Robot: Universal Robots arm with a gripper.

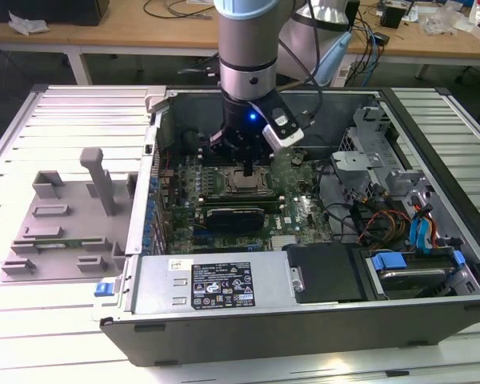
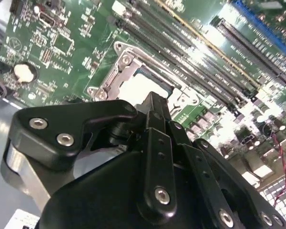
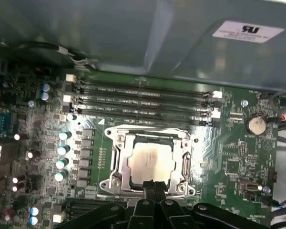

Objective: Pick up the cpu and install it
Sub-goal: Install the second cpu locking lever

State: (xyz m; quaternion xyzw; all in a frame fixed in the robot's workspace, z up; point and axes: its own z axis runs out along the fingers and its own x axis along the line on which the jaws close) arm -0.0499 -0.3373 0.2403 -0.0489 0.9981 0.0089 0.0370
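- CPU (image 3: 149, 161) is sitting flat inside the socket frame (image 3: 115, 164) on the motherboard (image 3: 229, 157), its silvery top showing in both wrist views and squared up with the frame's opening.
- Gripper (image 1: 248, 170) is hanging right over that socket in the exterior view, deep inside the open computer case (image 1: 224, 336), toward the case's far wall.
- Fingers (image 3: 151, 187) are lying tight together in the first wrist view, tips just at the chip's near edge; nothing is pinched between them, so the chip is looking released.
- Whether the tips are touching the chip or hovering just above it, I cannot tell from these angles.
- Doing this step well is looking like a matter of keeping the approach straight and vertical: any sideways drag on the chip is risking the socket contacts below.
- Chip's edges are needing to stay parallel to the frame all round; a tilted corner would mean it is not seated.
- Memory slots (image 3: 143, 98) are running just beside the socket, between it and the case wall, so the arm is working with little room on that side.
- Coin battery (image 3: 255, 125) is sitting well apart, toward the board's edge.
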